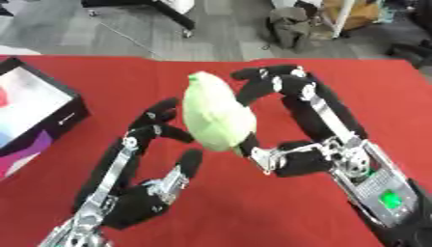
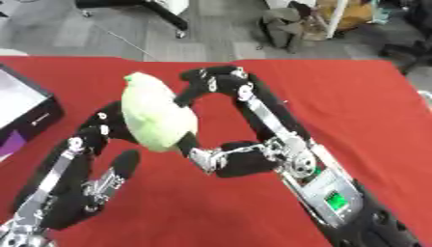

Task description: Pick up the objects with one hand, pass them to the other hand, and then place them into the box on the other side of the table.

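A pale green, leafy, cabbage-like object (image 1: pixel 216 114) hangs above the red table (image 1: pixel 253 212) at the middle. My right hand (image 1: pixel 295 144) is curled round it, fingers over its top right and thumb under its lower right. From the lower left my left hand (image 1: pixel 143 188) reaches up; its fingertips (image 1: pixel 160 118) are close to the object's left side, with the thumb just below it and the fingers spread rather than closed. A black box (image 1: pixel 63 116) with a white and pink inside sits at the table's left edge.
The red cloth covers the whole table. Beyond its far edge lies grey floor with black chair legs (image 1: pixel 173 17) and a dark bundle (image 1: pixel 291 26).
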`<move>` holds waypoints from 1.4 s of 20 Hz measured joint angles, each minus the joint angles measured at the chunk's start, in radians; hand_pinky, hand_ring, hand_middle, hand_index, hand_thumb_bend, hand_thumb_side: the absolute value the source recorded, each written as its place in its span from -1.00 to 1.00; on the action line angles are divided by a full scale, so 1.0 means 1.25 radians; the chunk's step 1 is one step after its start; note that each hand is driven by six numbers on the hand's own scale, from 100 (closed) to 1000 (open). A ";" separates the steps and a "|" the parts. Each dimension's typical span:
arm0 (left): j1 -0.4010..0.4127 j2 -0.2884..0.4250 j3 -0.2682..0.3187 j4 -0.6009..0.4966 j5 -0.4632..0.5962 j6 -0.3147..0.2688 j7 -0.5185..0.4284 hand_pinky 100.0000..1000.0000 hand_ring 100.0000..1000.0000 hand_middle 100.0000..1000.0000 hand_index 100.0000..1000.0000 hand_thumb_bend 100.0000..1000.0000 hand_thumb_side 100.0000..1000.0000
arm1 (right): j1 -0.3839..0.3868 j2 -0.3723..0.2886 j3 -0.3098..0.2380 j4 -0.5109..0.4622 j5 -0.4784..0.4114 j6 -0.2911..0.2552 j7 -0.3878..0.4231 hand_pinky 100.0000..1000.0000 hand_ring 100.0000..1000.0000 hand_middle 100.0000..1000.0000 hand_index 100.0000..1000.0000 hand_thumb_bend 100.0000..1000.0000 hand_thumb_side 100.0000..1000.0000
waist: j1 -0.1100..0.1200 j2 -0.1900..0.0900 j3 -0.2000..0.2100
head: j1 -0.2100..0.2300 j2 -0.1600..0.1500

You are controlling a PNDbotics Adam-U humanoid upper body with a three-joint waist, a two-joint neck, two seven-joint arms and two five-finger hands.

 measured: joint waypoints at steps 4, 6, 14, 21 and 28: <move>0.002 -0.003 -0.010 0.000 0.071 -0.012 0.017 1.00 0.89 0.91 0.22 -0.25 0.50 | -0.005 -0.003 -0.001 0.000 0.014 -0.016 -0.004 0.56 0.00 -0.67 -0.45 -1.00 -1.00 | 0.000 0.000 -0.001 | 0.000 0.000; 0.002 -0.007 -0.017 0.000 0.117 -0.025 0.017 1.00 0.88 0.92 0.23 -0.20 0.53 | -0.006 -0.008 -0.002 0.000 0.027 -0.026 -0.007 0.55 0.00 -0.67 -0.45 -1.00 -1.00 | 0.000 0.000 -0.001 | 0.000 0.000; -0.006 -0.006 -0.037 0.000 0.279 -0.089 -0.030 1.00 0.90 0.95 0.26 0.06 0.64 | -0.014 -0.022 0.007 0.000 0.064 -0.048 -0.005 0.54 0.01 -0.67 -0.45 -1.00 -1.00 | 0.000 0.000 -0.001 | -0.003 0.000; -0.010 -0.006 -0.039 0.001 0.316 -0.101 -0.052 1.00 0.90 0.96 0.26 0.02 0.60 | -0.022 -0.027 0.015 -0.001 0.094 -0.067 0.006 0.48 0.02 -0.66 -0.45 -1.00 -1.00 | 0.000 0.000 0.000 | -0.004 -0.001; -0.031 -0.006 -0.041 0.001 0.321 -0.063 -0.021 1.00 0.90 0.96 0.26 -0.02 0.63 | -0.043 -0.027 0.023 -0.003 0.160 -0.116 0.017 0.41 0.03 -0.64 -0.44 -1.00 -1.00 | -0.001 0.000 0.000 | -0.005 -0.001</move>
